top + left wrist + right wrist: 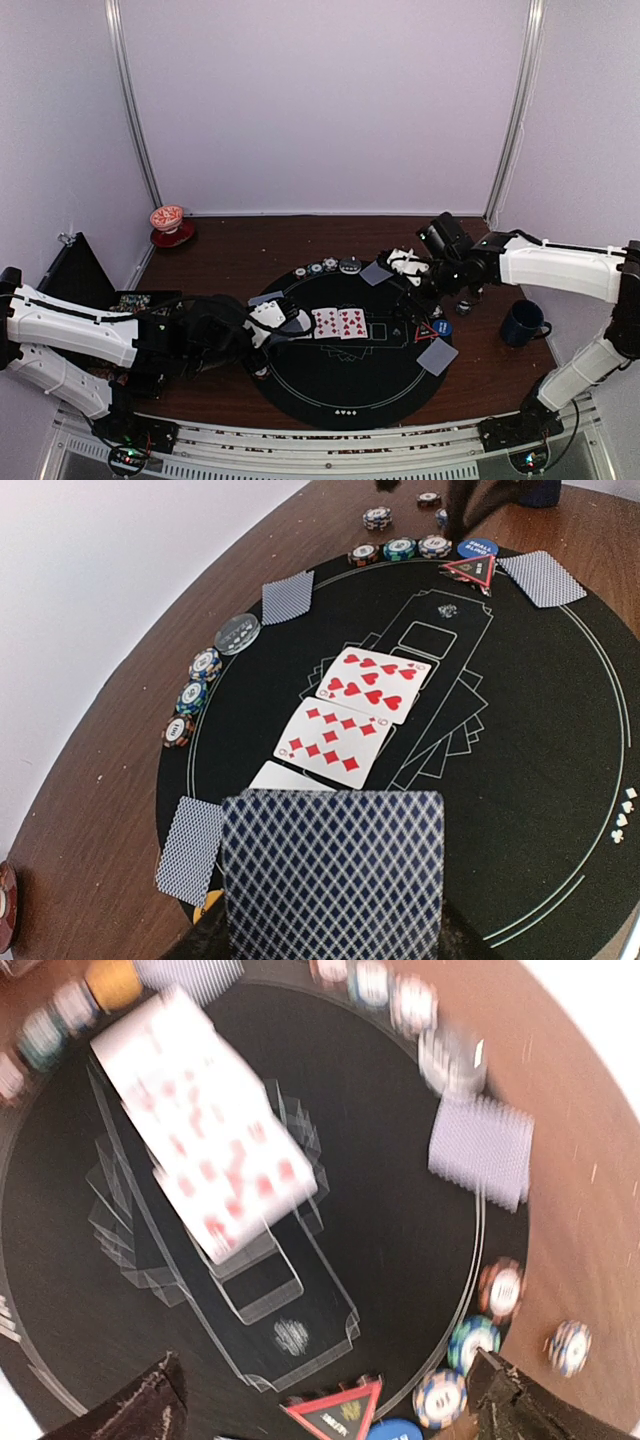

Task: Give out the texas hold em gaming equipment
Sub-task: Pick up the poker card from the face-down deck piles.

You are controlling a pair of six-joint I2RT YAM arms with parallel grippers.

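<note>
My left gripper (277, 319) is shut on a deck of grey-blue-backed playing cards (332, 872) at the left edge of the round black mat (345, 385); the deck hides its fingers. Two red face-up cards (350, 712) lie at the mat's centre. Single face-down cards (288, 597) (542, 577) (190, 845) lie around the rim. My right gripper (330, 1405) hangs open and empty over the mat's right side, just above the red triangle marker (335, 1412) and the blue button (395, 1430). Striped chips (472, 1338) sit beside its right finger (520, 1400).
Further chips (192, 695) and a clear disc (238, 633) line the mat's far edge. An orange button (112, 980) lies near my left gripper. A dark blue mug (522, 323) stands right of the mat. A red-and-white cup on a saucer (168, 222) sits at the back left.
</note>
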